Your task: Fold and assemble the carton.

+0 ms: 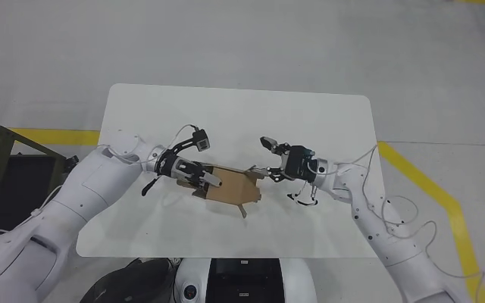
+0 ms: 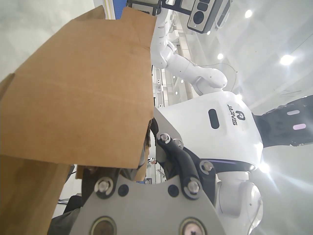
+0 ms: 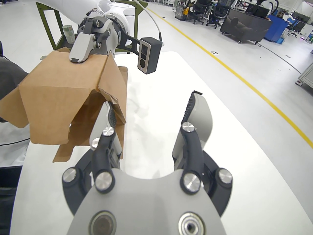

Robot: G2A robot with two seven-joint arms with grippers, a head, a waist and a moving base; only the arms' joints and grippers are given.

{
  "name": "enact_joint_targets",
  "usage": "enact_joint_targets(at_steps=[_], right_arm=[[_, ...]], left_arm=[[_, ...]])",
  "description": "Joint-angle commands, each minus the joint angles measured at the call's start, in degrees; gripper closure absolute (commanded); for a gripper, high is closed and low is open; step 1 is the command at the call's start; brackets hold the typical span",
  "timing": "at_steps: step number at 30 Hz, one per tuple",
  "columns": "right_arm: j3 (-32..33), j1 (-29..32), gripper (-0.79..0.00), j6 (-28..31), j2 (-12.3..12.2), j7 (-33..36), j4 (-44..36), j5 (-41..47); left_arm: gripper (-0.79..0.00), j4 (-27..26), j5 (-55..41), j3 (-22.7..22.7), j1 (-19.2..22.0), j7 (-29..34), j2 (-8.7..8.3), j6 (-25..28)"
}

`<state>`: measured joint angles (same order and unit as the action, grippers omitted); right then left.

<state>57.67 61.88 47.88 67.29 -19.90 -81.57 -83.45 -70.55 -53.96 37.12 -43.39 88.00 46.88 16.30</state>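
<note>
A brown cardboard carton (image 1: pixel 227 186) is held partly unfolded well above the white table (image 1: pixel 242 114), near its front middle. My left gripper (image 1: pixel 198 176) is shut on the carton's left end; one finger (image 3: pixel 79 50) presses on the top panel (image 3: pixel 58 74). From the left wrist the carton (image 2: pixel 80 94) covers the gripper (image 2: pixel 146 138), and one finger (image 2: pixel 166 133) lies against the panel edge. My right gripper (image 3: pixel 151 111) stands open at the carton's open right end. One of its fingers (image 3: pixel 111 117) is tucked behind a torn-edged flap (image 3: pixel 115 94); the other finger (image 3: pixel 196 110) hangs free over the table.
A green metal rack (image 3: pixel 46 23) stands off the table's left side, behind the left arm. Bare tabletop (image 3: pixel 185 79) stretches beyond the carton toward the far edge. The front table edge (image 1: pixel 227 256) lies close below the carton.
</note>
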Motion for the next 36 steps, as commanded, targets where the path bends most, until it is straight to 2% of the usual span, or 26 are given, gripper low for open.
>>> enact_joint_targets(at_steps=[1, 10, 15, 17, 22, 25, 31, 36], right_arm=[[-0.42, -0.2, -0.563, -0.32, 0.11, 0.41, 0.03, 0.04], [-2.23, -1.44, -0.566, -0.26, 0.6, 0.75, 0.91, 0.62], [-2.16, -1.39, -0.606, -0.48, 0.57, 0.35, 1.24, 0.7], [-1.35, -1.32, -0.671, -1.47, 0.49, 0.07, 1.88, 1.28], [0.76, -0.45, -0.723, -2.1, 0.03, -0.21, 1.41, 2.18], [0.99, 0.28, -0.785, -2.11, -0.14, 0.53, 0.27, 1.89], [0.0, 0.33, -0.785, -3.14, 0.16, 1.09, 0.57, 2.64], [-0.7, -0.04, -0.785, -3.76, 0.45, 0.34, 0.86, 3.22]], left_arm=[[0.0, -0.24, -0.15, -0.53, 0.23, 0.0, -0.03, 0.0], [0.0, -0.2, -0.48, -2.41, 1.67, 0.0, 0.04, 0.0], [0.0, 1.3, -0.29, -2.07, 2.37, 0.0, 0.18, 0.0], [0.0, 2.46, -0.13, -1.06, 2.5, 0.0, 0.26, 0.01], [0.0, 4.65, -1.92, 3.06, 1.12, -0.22, 0.29, 0.23], [0.0, 4.75, -3.12, 5.62, -0.27, 0.0, 0.29, 0.01], [0.0, 3.07, -2.59, 8.74, -2.52, 0.0, 0.46, 0.01], [0.0, 2.44, -1.21, 9.49, -3.44, 0.0, 0.82, 0.01]])
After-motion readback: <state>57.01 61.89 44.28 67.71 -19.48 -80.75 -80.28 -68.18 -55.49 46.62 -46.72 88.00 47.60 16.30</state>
